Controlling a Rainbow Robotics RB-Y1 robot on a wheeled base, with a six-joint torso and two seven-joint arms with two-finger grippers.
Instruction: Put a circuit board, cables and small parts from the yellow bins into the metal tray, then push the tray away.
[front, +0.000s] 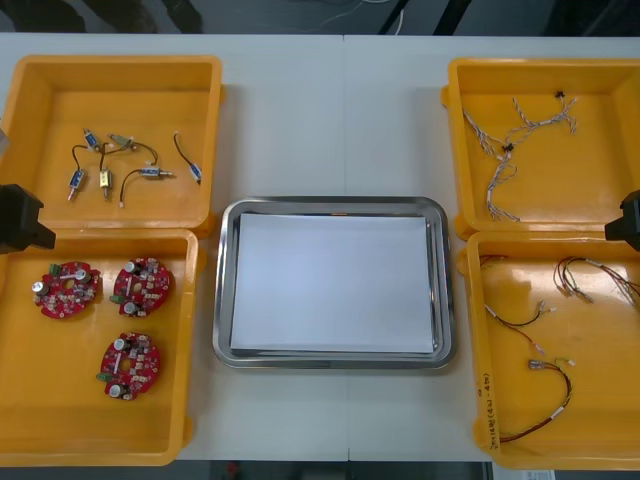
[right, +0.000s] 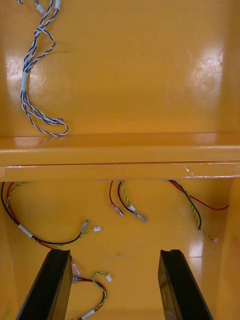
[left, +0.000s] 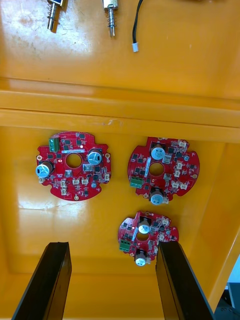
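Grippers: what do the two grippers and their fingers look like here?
They match. The left gripper, above the board bin, and the right gripper, above a cable bin, each have two plain black fingers: flat, matte slabs with squared tips, no markings. In the front view the left arm and right arm show as black blocky shapes.

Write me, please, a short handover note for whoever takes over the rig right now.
Left gripper: open, empty, aimed into the near left bin, which holds three circuit boards.
Right gripper: open, empty, aimed into the near right bin with red and yellow cables.
Small metal parts lie in the far left bin, blue and white cables in the far right bin.
Metal tray: white inside, nothing loaded.
Done: nothing. Left: load board, cables, parts; push tray away.
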